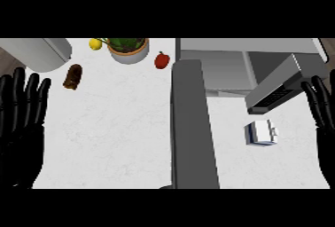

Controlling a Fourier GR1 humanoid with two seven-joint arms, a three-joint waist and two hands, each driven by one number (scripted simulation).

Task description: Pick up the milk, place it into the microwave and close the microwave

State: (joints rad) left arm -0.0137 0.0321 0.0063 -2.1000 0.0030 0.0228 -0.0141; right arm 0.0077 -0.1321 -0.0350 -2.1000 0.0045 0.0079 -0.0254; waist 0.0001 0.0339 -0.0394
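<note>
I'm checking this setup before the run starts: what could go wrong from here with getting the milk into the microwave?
1. The milk stands close in front of the microwave's control panel, so the right hand could bump the panel while reaching.
2. The carton stands upright, so a sideways touch from the fingers might tip it.
3. The left hand is far away and could hardly help.

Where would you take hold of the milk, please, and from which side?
Around the carton's body, I think: the milk stands free on the counter, its flat sides exposed. The right hand, open and nearest, could come in from the right, clear of the microwave.
</note>
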